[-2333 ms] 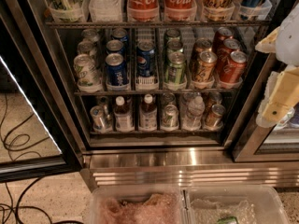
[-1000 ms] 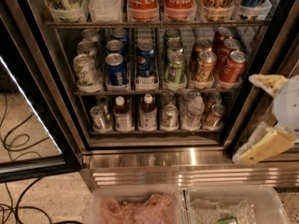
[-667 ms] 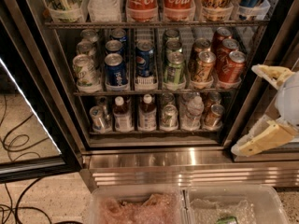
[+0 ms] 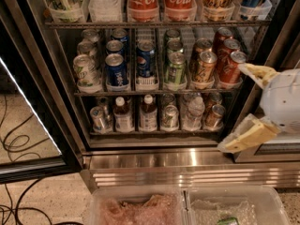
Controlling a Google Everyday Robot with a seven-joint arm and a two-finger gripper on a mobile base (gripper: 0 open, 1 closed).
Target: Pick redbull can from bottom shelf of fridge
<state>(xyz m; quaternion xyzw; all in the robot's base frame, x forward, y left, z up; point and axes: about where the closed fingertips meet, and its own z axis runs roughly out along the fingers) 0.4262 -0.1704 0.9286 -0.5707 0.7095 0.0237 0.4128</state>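
Note:
The fridge (image 4: 42, 78) stands open in front of me, with wire shelves of drinks. On the bottom shelf (image 4: 154, 131), the slim silver redbull can (image 4: 99, 118) stands at the front of the far left lane, next to white-capped brown bottles (image 4: 123, 116). My gripper (image 4: 231, 108) is at the right edge of the view, outside the fridge by its right frame. It is level with the bottom shelf and far to the right of the can. Its two tan fingers (image 4: 248, 135) are spread wide and hold nothing.
The shelf above holds blue Pepsi cans (image 4: 116, 69), green cans (image 4: 175, 69) and orange cans (image 4: 229, 69). A small bronze-orange can (image 4: 214, 116) stands at the bottom right. The ribbed steel base (image 4: 187, 168) lies below. Clear plastic bins (image 4: 187, 205) sit in the foreground. Cables (image 4: 18, 196) lie on the floor at left.
The gripper has dropped from level with the upper shelves to level with the bottom shelf, and has edged left towards the fridge opening. Its fingers have stayed spread. The drinks have not moved.

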